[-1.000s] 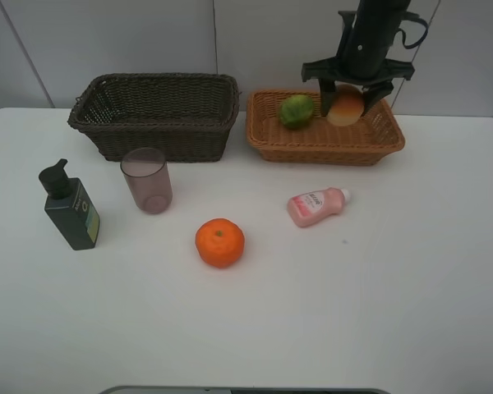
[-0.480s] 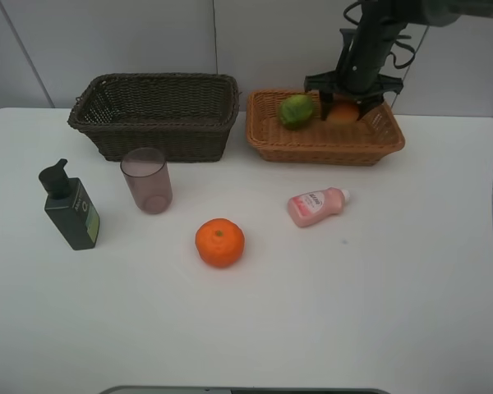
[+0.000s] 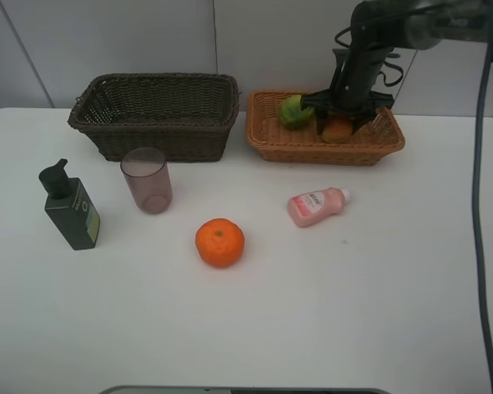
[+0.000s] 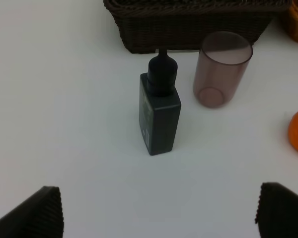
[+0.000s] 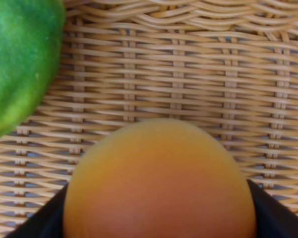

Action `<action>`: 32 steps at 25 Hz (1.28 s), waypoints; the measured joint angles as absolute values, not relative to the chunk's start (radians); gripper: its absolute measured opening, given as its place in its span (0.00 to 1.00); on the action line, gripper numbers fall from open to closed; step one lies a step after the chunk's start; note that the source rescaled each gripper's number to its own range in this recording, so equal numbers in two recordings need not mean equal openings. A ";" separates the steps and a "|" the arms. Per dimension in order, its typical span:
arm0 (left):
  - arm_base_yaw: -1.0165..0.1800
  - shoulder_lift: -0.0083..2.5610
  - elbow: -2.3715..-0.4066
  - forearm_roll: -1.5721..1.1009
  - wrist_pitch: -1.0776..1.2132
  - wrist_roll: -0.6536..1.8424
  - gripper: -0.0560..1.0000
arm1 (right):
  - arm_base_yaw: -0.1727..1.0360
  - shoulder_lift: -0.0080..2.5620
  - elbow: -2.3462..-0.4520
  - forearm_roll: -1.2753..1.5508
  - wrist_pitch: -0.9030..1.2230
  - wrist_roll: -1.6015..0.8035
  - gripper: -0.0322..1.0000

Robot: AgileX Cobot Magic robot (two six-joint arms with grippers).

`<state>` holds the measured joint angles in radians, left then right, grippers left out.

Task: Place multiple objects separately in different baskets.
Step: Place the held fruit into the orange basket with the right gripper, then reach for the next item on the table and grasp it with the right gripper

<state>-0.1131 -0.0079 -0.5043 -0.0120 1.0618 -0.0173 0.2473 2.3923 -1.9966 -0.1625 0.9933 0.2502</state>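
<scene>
Your right pincer [image 3: 338, 131] pinches the apple [image 5: 159, 183] low in the tan basket [image 3: 312, 153]. Open it gently, beside the lime [image 3: 294, 111]. Your left pincer [image 4: 159, 210] is spread.

Bright, even light, soft shadows — right wrist close-up seems slightly blurred.

A white table [image 3: 378, 312] with a smooth, matte top fills most of the high view, its rear corners rounded. Behind it stands a pale grey wall [image 3: 131, 37] of flat panels, split by thin seams [image 3: 214, 41], one upright and others slanted. A tiny dark speck [image 3: 343, 241] marks the tabletop right of centre. A dark grey strip [image 3: 246, 391] runs along the table's near edge.
</scene>
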 joint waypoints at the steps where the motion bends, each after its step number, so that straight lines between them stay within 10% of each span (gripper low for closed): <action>1: -0.113 -0.008 -0.504 -0.012 1.062 -0.017 0.99 | 0.247 2.392 -1.997 -0.163 0.993 0.250 0.27; 11: -0.113 -0.008 -0.504 -0.012 1.062 -0.017 0.99 | 0.250 2.369 -1.997 -0.164 0.997 0.250 0.70; 23: -0.113 -0.008 -0.504 -0.012 1.062 -0.017 0.99 | 0.317 2.175 -1.974 -0.127 1.147 -0.167 0.71; 32: -0.113 -0.008 -0.504 -0.012 1.062 -0.017 0.99 | 0.400 1.958 -1.608 -0.032 1.051 -0.711 0.71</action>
<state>-0.1131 -0.0079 -0.5043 -0.0120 1.0618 -0.0173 0.4005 1.9578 -1.6080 -0.0324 1.0512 -0.7108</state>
